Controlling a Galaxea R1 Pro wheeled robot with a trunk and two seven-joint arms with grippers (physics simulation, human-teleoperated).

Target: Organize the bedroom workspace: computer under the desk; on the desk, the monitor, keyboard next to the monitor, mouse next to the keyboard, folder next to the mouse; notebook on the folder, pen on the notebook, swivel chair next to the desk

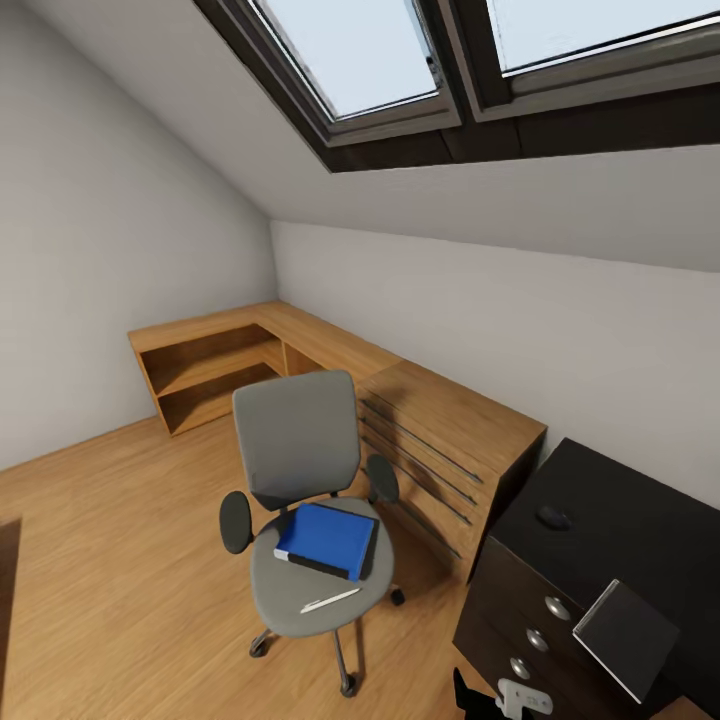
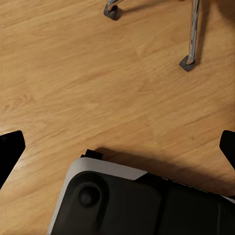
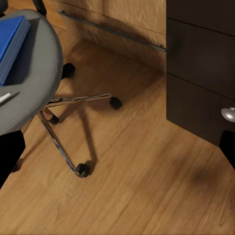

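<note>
- The grey padded swivel chair (image 1: 300, 440) stands on wooden plank flooring (image 1: 110, 560), beside a light wooden dresser (image 1: 450, 430).
- A flat blue folder (image 1: 325, 538) lies mid-seat; a thin pale pen (image 1: 330, 600) lies near the seat's front edge.
- A rounded black mouse (image 1: 553, 517) sits on the glossy black desk (image 1: 640, 530), near its back-left corner.
- Left gripper (image 2: 117, 147) and right gripper (image 3: 117, 152) fingertips sit spread wide, holding nothing.

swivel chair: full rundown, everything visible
The swivel chair stands upright on the wood floor, close beside the wooden dresser. Grey padded back and round seat, black armrests, chrome star base on black castors. On the seat lie the blue folder and, nearer the front edge, the pale pen.
</note>
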